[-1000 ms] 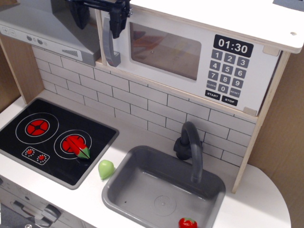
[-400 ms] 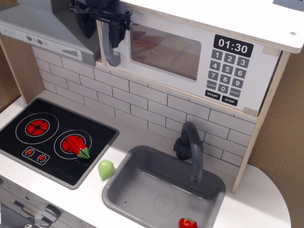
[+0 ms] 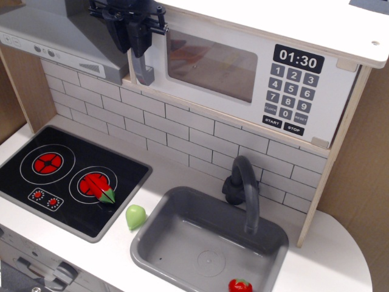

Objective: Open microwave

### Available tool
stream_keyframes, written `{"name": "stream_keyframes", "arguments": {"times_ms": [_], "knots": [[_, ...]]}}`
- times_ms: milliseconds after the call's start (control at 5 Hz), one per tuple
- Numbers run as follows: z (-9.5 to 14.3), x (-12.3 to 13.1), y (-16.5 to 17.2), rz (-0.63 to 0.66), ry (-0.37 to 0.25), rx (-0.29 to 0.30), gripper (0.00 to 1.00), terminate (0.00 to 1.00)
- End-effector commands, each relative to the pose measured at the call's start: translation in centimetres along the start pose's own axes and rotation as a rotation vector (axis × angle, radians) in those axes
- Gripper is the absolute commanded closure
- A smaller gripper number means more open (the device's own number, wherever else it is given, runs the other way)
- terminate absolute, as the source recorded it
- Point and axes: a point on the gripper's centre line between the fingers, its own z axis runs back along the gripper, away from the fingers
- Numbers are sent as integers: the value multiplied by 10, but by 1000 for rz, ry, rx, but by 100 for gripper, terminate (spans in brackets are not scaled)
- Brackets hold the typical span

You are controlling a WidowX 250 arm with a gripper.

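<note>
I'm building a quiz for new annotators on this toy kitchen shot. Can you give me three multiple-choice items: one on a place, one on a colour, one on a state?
1. Where is the gripper?
A. over the sink
B. at the microwave's handle
C. on the stove

2. What colour is the small piece of toy food between stove and sink?
A. light green
B. blue
C. black

3. How is the microwave door?
A. taken off
B. swung wide open
C. shut or nearly so

Answers: 1 B, the black fingers straddle the top of the grey handle. 2 A, it is pale green. 3 C, the door lies about flush with the front.
</note>
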Motion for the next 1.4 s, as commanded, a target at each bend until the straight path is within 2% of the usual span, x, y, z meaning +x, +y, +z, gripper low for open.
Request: {"name": "stream_keyframes", "arguments": {"times_ms": [0, 200, 400, 600, 800, 1000, 1200], "knots": [[27, -4, -7, -23, -156, 12, 100, 0], [35, -28, -15, -57, -166, 7, 100, 0], [51, -52, -29, -58, -52, -25, 0, 0], [71, -81, -41, 18, 43, -53, 0, 0], [82, -107, -24, 95, 97, -34, 0, 0], [77, -102, 18, 177, 107, 21, 0, 0], [83, -100, 51, 212, 65, 52, 0, 0]]}}
